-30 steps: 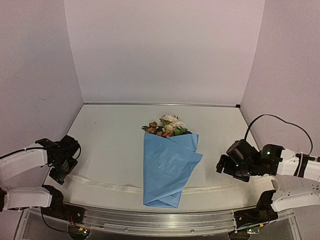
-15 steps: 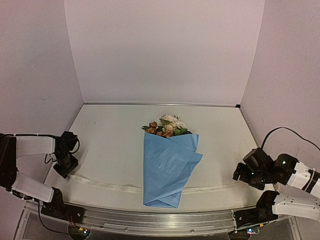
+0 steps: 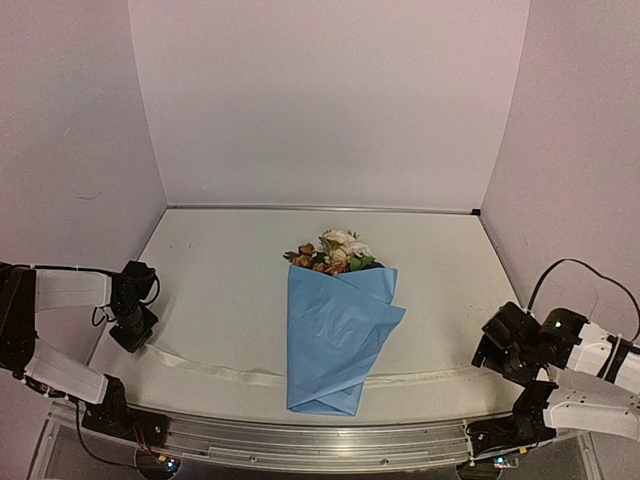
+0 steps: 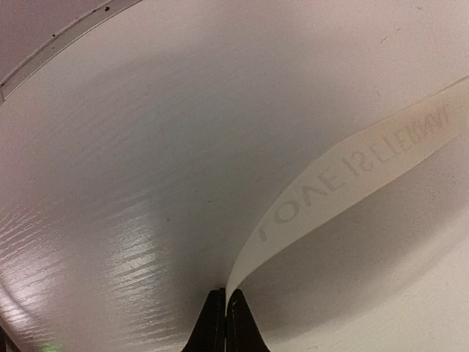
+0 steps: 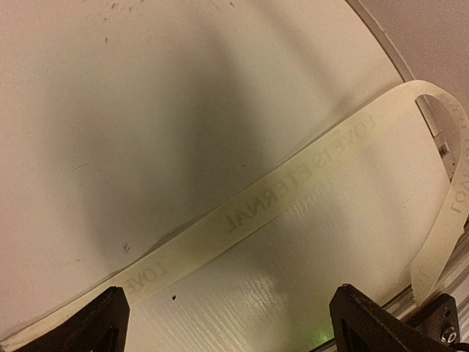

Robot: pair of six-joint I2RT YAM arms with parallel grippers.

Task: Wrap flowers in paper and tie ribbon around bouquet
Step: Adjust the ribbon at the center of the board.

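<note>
The left gripper (image 3: 136,336) pinches the ribbon (image 3: 220,370); the right gripper (image 3: 489,352) is wide open.
Top view: the flowers (image 3: 335,251) poke out of the folded paper (image 3: 335,335) in the middle of the table (image 3: 220,280), with the blooms toward the far edge. The ribbon lies along the near edge and goes under the paper. Each gripper sits low by its own side edge. Left wrist view: the jaws are pressed tight on the ribbon's end, and the ribbon (image 4: 352,176) lifts away from them. Right wrist view: the jaws stand far apart and hold nothing. The ribbon (image 5: 278,202) lies flat in front of them and curls up at the right edge.
</note>
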